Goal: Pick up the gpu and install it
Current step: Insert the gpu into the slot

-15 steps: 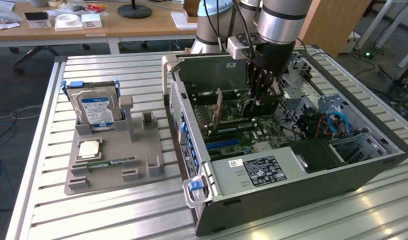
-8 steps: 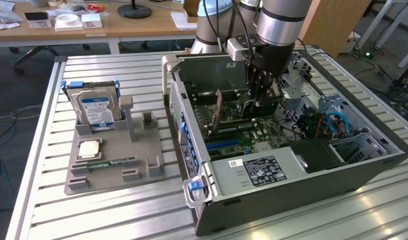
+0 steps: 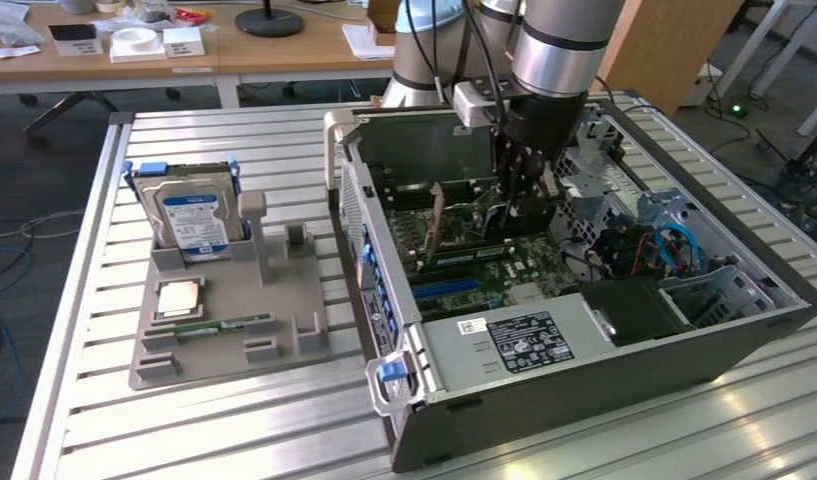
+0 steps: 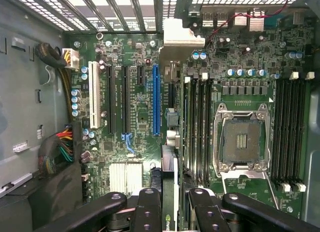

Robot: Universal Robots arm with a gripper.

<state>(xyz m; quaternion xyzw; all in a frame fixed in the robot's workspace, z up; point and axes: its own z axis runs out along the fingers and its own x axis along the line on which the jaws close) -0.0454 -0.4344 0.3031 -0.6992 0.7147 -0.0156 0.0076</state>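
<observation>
The gpu [image 4: 170, 184] is seen edge-on, a thin dark card with a pale metal bracket [image 4: 182, 36] at its far end. My gripper [image 4: 172, 204] is shut on its upper edge, with black fingers [image 4: 149, 209] on either side. The card stands upright over the motherboard [image 4: 135, 117], just beside the long blue slot [image 4: 156, 99] and between it and the memory slots [image 4: 197, 127]. Whether it is seated in a slot I cannot tell. In the exterior view my gripper [image 3: 522, 195] reaches down deep inside the open computer case [image 3: 582, 385].
The case walls and drive cages [image 3: 675, 290] close in around the arm. Cable bundles [image 4: 62, 149] lie at the board's edge, and an empty CPU socket [image 4: 241, 144] sits beyond the memory slots. At the exterior view's left, a grey holder [image 3: 295, 335] carries a hard drive [image 3: 195, 220] and a memory stick [image 3: 221, 327].
</observation>
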